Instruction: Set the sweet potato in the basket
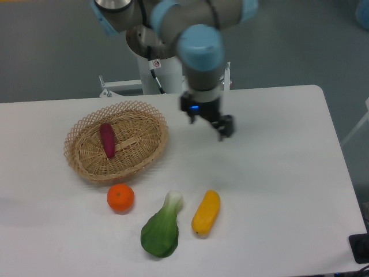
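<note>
The sweet potato (107,139), slim and dark red-purple, lies inside the woven tan wicker basket (151,117) on its left half, pointing roughly front to back. My gripper (209,123) hangs above the white table to the right of the basket, apart from it. Its jaws stand open with nothing between them. One dark fingertip (227,126) shows clearly on the right.
A round orange fruit (120,198) sits just in front of the basket. A green leafy vegetable (161,231) and a yellow-orange elongated vegetable (206,212) lie near the table's front. The arm's base (151,63) stands behind the table's far edge.
</note>
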